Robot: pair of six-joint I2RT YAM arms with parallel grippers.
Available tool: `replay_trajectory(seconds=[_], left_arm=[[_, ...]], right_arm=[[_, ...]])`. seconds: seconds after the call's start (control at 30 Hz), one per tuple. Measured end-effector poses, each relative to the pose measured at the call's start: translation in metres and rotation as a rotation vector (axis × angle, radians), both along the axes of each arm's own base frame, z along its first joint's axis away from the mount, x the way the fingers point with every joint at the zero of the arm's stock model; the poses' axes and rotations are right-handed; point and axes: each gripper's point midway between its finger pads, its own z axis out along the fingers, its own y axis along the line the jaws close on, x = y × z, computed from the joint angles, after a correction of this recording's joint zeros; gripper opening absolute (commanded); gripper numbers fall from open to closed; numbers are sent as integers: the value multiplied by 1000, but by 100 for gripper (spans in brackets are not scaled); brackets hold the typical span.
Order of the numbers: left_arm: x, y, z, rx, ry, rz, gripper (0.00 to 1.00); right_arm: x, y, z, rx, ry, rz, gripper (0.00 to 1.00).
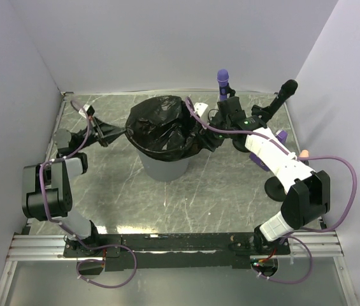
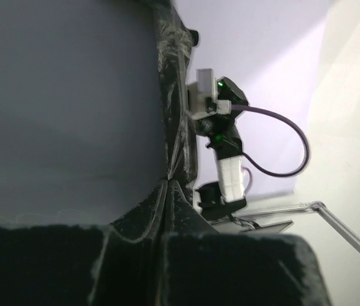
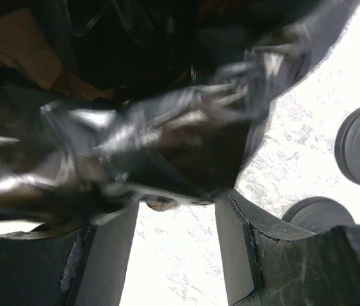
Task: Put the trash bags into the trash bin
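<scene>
Premises: a robotics test cell, not a domestic or retail room. Evidence: a grey marble-patterned tabletop (image 1: 186,197) boxed in by plain white panel walls (image 1: 180,44) on its far, left and right sides. A bare aluminium rail (image 1: 39,245) along its near edge carries two white-and-black robot arms (image 1: 281,162) trailing loose purple cables (image 1: 332,158).

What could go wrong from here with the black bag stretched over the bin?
The left gripper pulls the trash bag to a taut point; the film could tear or slip out. The trash bin stands free on the table, so an uneven pull might tip it. The right gripper may not hold the other edge firmly.
</scene>
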Motion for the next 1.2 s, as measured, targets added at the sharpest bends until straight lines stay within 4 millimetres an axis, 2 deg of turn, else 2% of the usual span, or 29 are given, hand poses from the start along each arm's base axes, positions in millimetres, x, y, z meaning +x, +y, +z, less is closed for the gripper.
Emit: replay_trajectory(seconds=[0.17,0.3,0.4,0.43,0.47,0.53,0.57,0.63,0.77,0.93,1.2], left_arm=[[0,17,-25,1,48,74,1],[2,20,-31,8,41,100,1],[4,18,-36,51,-33,111,1],[5,17,-37,65,-57,115,7],[5,17,-39,75,-73,115,23],[8,16,-42,75,-71,113,49],[12,17,-44,58,-34,111,54],[19,21,-52,27,41,111,61],[32,28,-59,-26,153,123,63],[34,28,-55,-54,184,131,55],[30,16,-27,-54,122,98,50]], right_arm=[[1,-1,0,-5,-3,-6,58],[2,-2,-1,-10,-4,-11,58],[2,-2,-1,-10,-4,-18,59],[3,-3,-2,-11,-5,-21,60],[3,-3,-2,-12,-5,-25,63],[5,-5,-2,-17,-10,-36,71],[6,-5,-1,-19,-16,-43,77],[7,-7,1,-22,-27,-56,78],[7,-12,3,-32,-46,-70,79],[4,-16,9,-35,-66,-82,79],[2,-18,9,-37,-68,-85,79]])
